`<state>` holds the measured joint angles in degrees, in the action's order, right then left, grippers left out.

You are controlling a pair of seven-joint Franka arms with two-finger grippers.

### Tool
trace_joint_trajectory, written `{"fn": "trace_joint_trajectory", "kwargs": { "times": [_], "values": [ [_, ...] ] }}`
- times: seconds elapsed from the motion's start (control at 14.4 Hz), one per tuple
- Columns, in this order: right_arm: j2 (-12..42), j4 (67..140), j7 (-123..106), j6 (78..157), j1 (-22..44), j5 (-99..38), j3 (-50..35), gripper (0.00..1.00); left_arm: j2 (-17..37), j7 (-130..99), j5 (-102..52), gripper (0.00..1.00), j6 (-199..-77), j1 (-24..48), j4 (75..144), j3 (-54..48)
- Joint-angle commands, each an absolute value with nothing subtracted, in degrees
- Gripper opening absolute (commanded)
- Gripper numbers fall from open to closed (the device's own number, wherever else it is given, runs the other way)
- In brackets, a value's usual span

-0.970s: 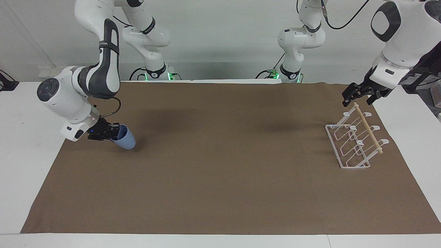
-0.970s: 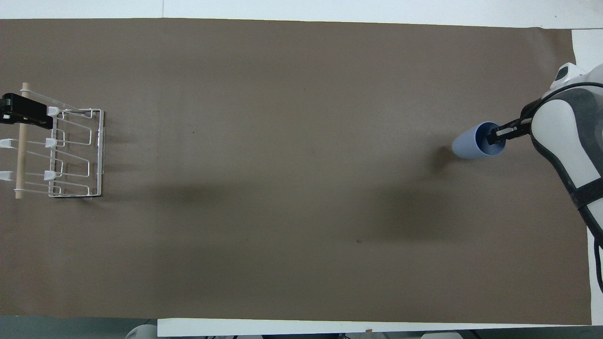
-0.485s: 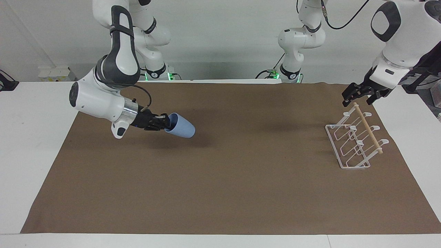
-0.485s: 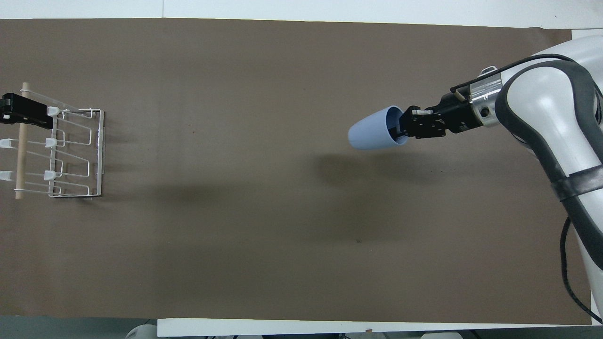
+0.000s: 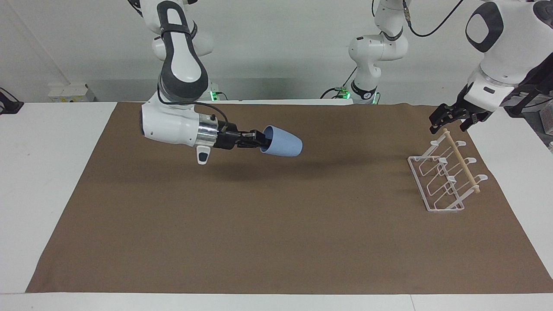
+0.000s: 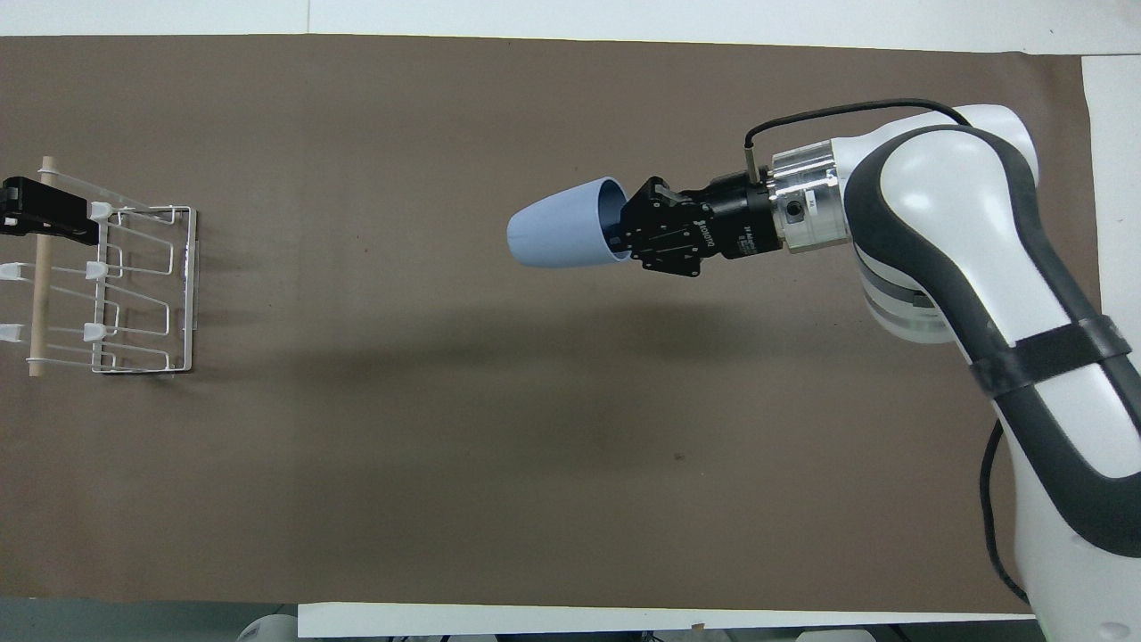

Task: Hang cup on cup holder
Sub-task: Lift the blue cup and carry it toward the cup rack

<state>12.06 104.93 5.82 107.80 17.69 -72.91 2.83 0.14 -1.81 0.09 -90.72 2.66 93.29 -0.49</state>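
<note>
The right gripper [image 5: 259, 141] carries the light-blue cup [image 5: 281, 146] in the air over the middle of the brown mat [image 5: 276, 242], toward the edge of it away from the robots; the fingers are pinched on the cup's rim, one inside the mouth, and the cup lies on its side with its base pointing toward the left arm's end of the table. The overhead view shows the same: the cup [image 6: 562, 235] juts out ahead of the right gripper [image 6: 624, 236], well clear of the mat. The white wire cup holder [image 5: 445, 177] stands at the left arm's end of the mat, well apart from the cup, with its wooden dowel [image 5: 461, 160] across the top and no cup on its prongs. The left gripper [image 5: 449, 122] hangs over the end of the dowel farther from the robots, fingers spread and holding nothing; whether it touches the dowel cannot be told. The step in hand looks like transport, the pickup done and hanging not yet begun. The next move likely calls for carrying the cup across to the holder, turning the mouth toward a slanted prong, sliding it on, then letting go. The rim pinch may slip if the cup knocks the wire.
</note>
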Motion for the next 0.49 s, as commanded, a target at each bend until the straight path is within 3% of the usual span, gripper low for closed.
{"fn": "trace_joint_trajectory", "kwargs": {
  "times": [0.0, 0.28, 0.42],
  "values": [
    [10.99, 106.43, 9.65, 112.39, 21.34, -80.21, 2.99, 0.00, -1.84, -2.63, -0.35, 1.00, -86.58, 3.25, 94.48, -0.53],
    [10.99, 107.23, 11.07, 117.85, 25.74, -84.20, 2.99, 0.00, -2.63, -8.94, -0.53, 1.00, -86.40, 3.34, 94.30, -0.88],
    [10.99, 107.49, 11.07, 119.87, 27.33, -84.29, 2.99, 0.00, -4.30, -19.18, -1.31, 1.00, -87.62, 5.87, 97.45, -1.84]
  ]
}}
